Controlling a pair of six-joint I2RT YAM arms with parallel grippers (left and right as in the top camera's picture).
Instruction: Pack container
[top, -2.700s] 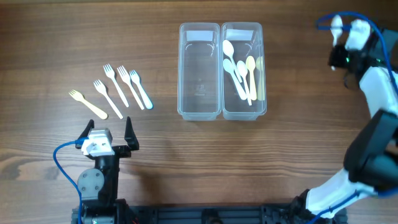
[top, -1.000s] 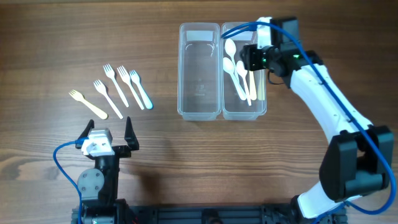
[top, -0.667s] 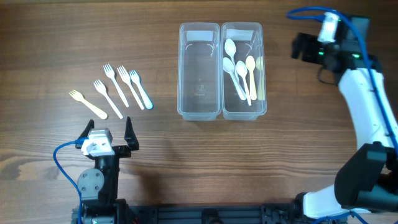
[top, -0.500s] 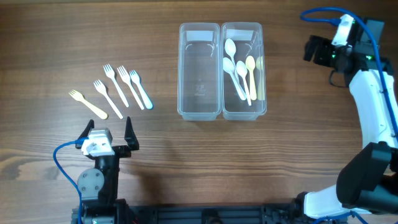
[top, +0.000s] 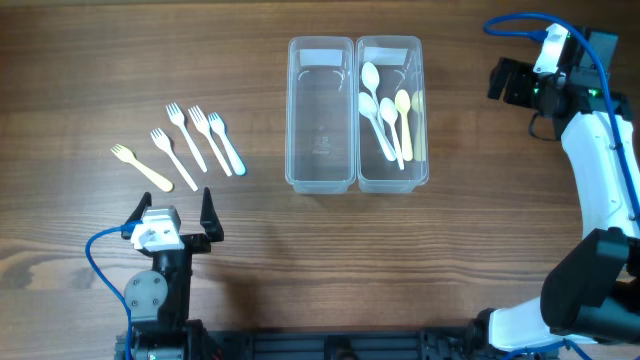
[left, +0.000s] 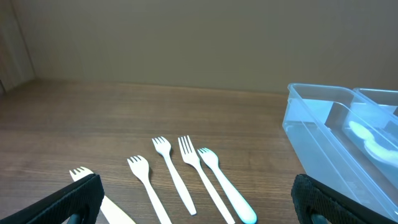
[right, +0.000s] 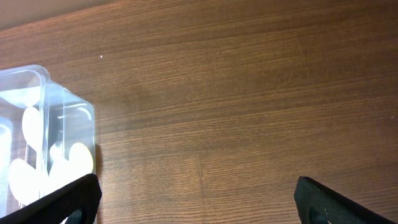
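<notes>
Left jaws stand spread wide with nothing between them, raised over the bench near its edge. In the left wrist view their dark fingertips sit at the two lower corners. Straight ahead of these jaws lie five forks in a loose row, flat on the wood and apart from the fingertips. A yellowish fork lies furthest to their left, three white ones lie beside it, and a pale blue-handled fork is on their right. The container lies ahead and well off to the right of the left jaws. Its two clear tubs stand side by side, touching along their long walls.

Right jaws are likewise spread wide and hold nothing, raised above the bench. The right wrist view shows only bare wood between their fingertips. The container lies apart from these jaws, off beyond one fingertip, and only a corner of it shows in that view. The tub nearer the right jaws holds several spoons, mostly white with one yellowish spoon. They lie lengthwise and overlap one another.
</notes>
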